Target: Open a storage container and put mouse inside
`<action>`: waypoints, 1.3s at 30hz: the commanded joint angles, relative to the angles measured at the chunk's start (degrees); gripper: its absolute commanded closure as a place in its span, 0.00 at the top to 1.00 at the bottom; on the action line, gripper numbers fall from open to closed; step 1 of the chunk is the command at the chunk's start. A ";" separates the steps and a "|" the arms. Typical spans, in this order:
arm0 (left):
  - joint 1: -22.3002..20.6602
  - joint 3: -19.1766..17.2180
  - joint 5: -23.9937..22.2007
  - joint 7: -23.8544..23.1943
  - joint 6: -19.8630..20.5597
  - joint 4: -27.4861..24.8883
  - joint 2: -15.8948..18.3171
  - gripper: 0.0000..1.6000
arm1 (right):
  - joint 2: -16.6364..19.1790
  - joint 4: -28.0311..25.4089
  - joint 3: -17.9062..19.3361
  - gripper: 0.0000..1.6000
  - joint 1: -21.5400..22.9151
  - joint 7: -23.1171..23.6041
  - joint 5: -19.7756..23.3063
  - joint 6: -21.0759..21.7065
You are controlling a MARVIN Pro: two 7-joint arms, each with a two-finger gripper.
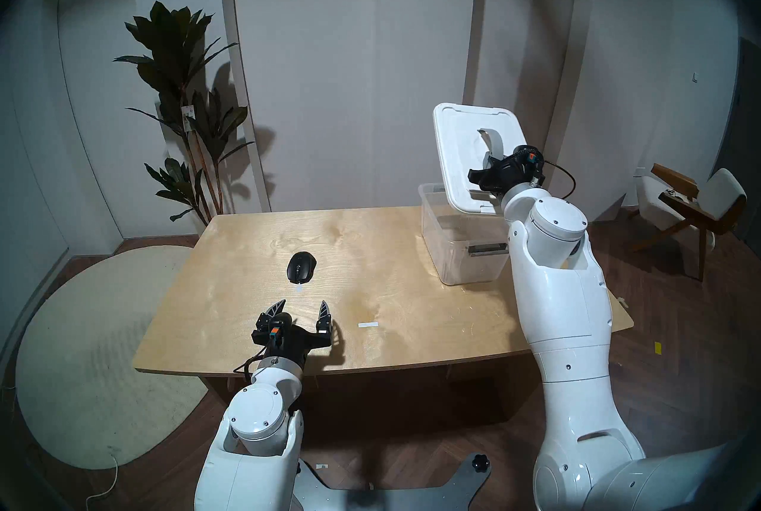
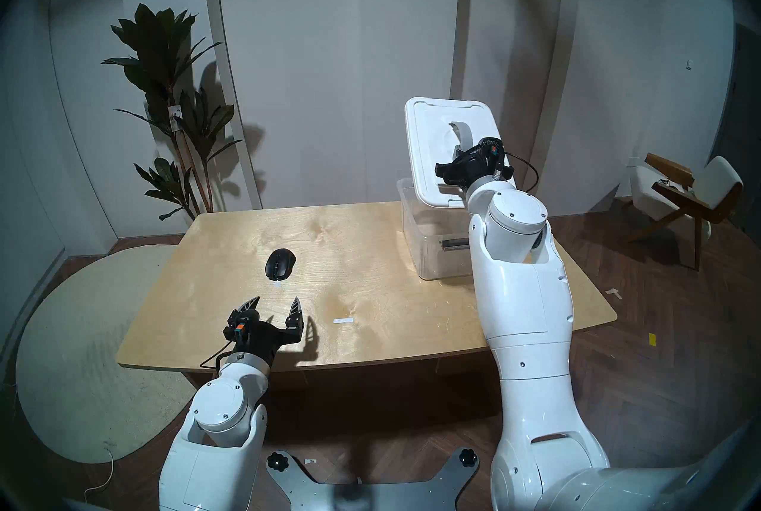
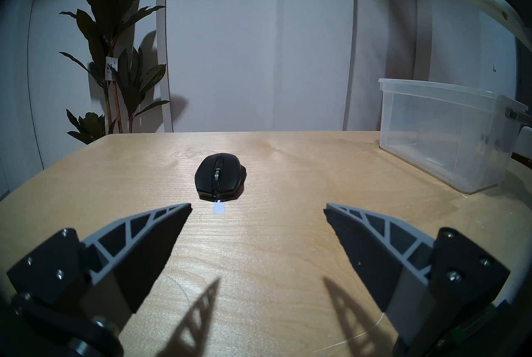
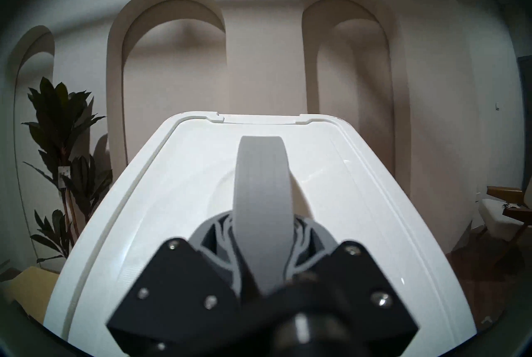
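Note:
The clear storage container (image 1: 461,246) stands open at the table's far right; it also shows in the left wrist view (image 3: 449,132). My right gripper (image 1: 488,164) is shut on the grey strap handle (image 4: 262,192) of the white lid (image 1: 457,151) and holds the lid tilted up above the box. The black mouse (image 1: 301,268) lies on the table's middle left, seen close in the left wrist view (image 3: 220,176). My left gripper (image 1: 302,308) is open and empty, a short way in front of the mouse, with the mouse ahead of its left finger (image 3: 149,235).
The wooden table (image 1: 370,291) carries a white tape strip (image 1: 367,325) right of my left gripper and a small white tag (image 3: 218,208) at the mouse's near end. A potted plant (image 1: 181,94) stands behind the table's left corner. A chair (image 1: 692,205) stands at far right.

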 commanded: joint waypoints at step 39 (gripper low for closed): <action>-0.18 -0.08 0.17 -0.02 -0.14 -1.46 -0.25 1.00 | -5.85 -8.92 20.14 0.00 -15.78 -20.75 10.44 0.20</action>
